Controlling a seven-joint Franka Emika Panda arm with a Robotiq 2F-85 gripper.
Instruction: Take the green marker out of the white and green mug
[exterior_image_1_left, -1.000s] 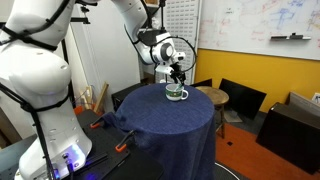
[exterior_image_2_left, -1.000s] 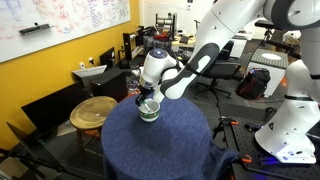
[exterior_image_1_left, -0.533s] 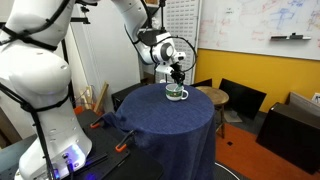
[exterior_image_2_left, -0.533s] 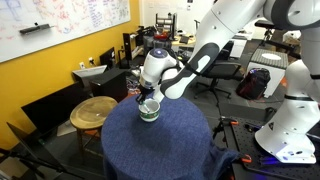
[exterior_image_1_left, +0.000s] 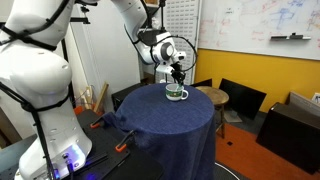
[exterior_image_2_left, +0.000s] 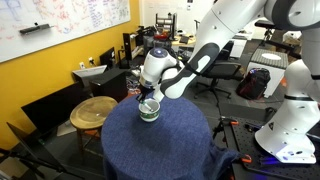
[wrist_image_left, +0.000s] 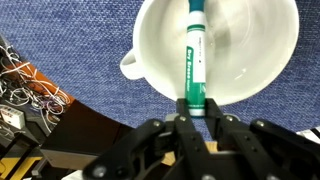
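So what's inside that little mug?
Only the green marker, its near end pinched by the end effector; the mug floor beneath it is hidden.

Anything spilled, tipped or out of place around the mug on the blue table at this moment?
Nothing stands out. The white and green mug stands upright on the blue tablecloth, with no spill visible. In the wrist view the green marker leans inside it, its near end over the rim, gripped by the tool.
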